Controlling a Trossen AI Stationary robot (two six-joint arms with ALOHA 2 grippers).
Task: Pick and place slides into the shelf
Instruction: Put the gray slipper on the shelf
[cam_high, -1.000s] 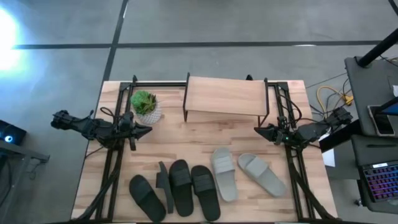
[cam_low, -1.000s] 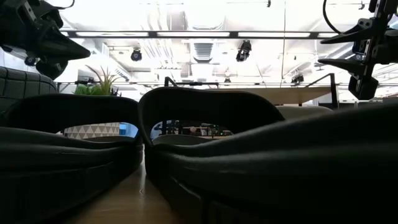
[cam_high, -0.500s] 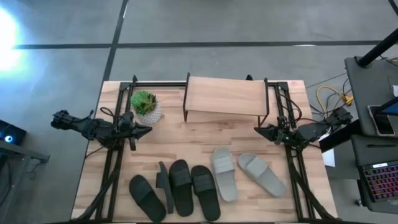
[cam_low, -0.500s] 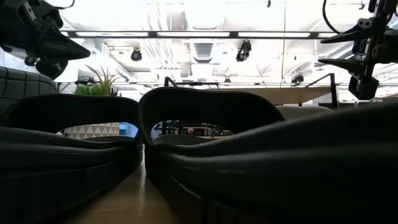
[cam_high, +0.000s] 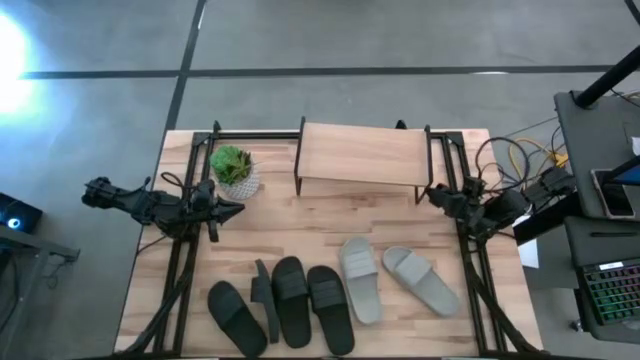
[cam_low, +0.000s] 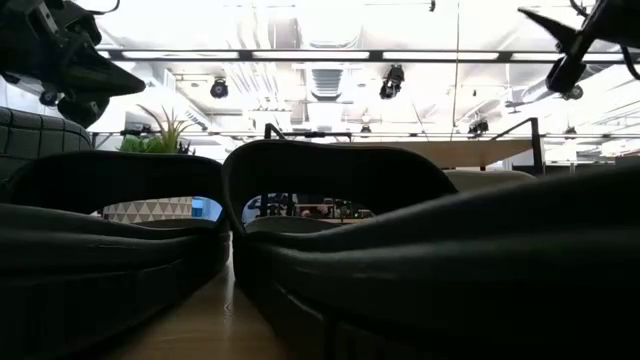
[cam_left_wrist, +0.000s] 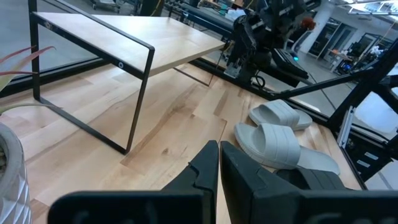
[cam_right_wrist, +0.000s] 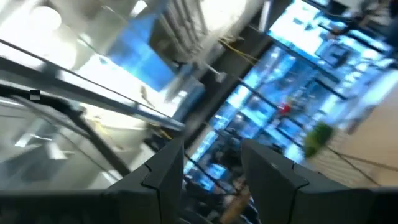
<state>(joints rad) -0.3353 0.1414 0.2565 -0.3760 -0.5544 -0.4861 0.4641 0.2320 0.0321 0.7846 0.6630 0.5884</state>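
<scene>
Right gripper (cam_high: 436, 194) spread, empty, raised beside shelf (cam_high: 360, 156). Left gripper (cam_high: 232, 210) pressed together, waiting by plant (cam_high: 233, 166). Slides (cam_high: 330, 292) all at table's near edge; lower onto nearest grey slide (cam_high: 421, 277), pinch strap squarely.

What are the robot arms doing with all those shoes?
Nothing is being held right now. Six slides lie in a row at the front of the table, four black and two grey. The shelf at the back has nothing on top. The left gripper is shut and waits beside the potted plant. The right gripper is open and empty, up by the shelf's right end.
</scene>
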